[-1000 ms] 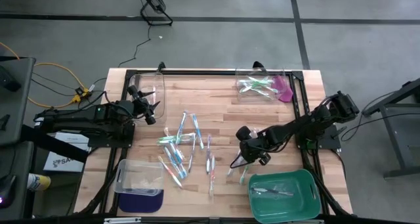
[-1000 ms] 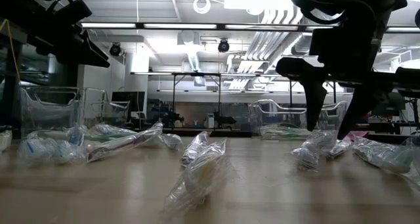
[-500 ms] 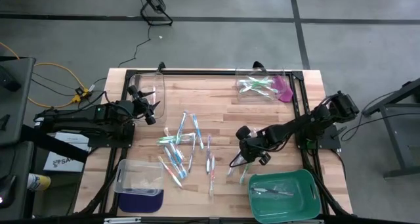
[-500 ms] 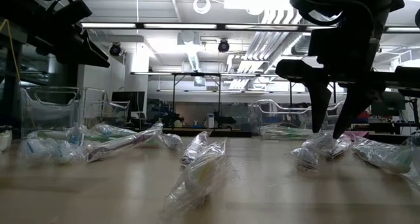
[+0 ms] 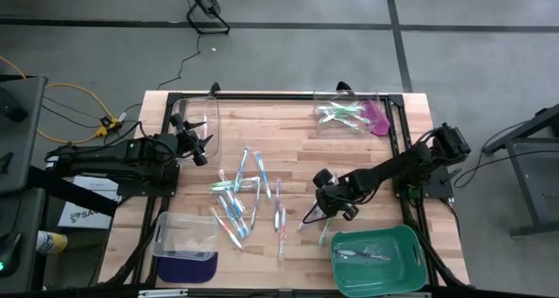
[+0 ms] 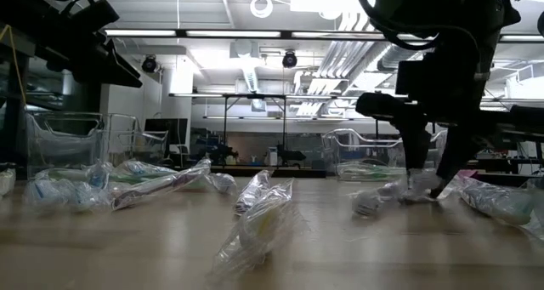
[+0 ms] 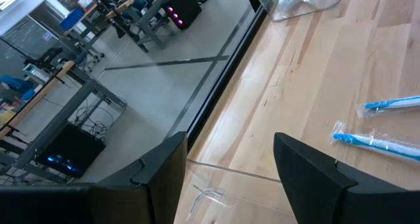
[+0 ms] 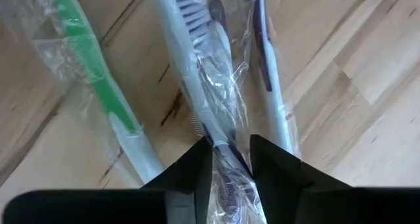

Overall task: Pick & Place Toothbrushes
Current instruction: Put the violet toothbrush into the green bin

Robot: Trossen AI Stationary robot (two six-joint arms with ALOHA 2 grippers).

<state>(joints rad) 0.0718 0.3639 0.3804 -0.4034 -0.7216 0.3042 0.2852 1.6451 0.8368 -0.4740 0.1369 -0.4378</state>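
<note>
Right claw (image 8: 231, 159) pinches the clear-wrapped grey-white toothbrush (image 8: 197, 73) lying on the pale wooden worktop (image 5: 297, 149), beside a green one (image 8: 98, 79). Lift straight up (wrap is slippery). Left claw (image 7: 226, 168) waits agape.

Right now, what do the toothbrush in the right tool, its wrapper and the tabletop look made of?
Toothbrush in the right tool: smooth pale plastic handle, apparently; bristle rows show. Wrapper: thin clear film, crinkled, with shiny creases. Tabletop: light wood strips joined like butcher block; grain and seams visible, satin look.
</note>
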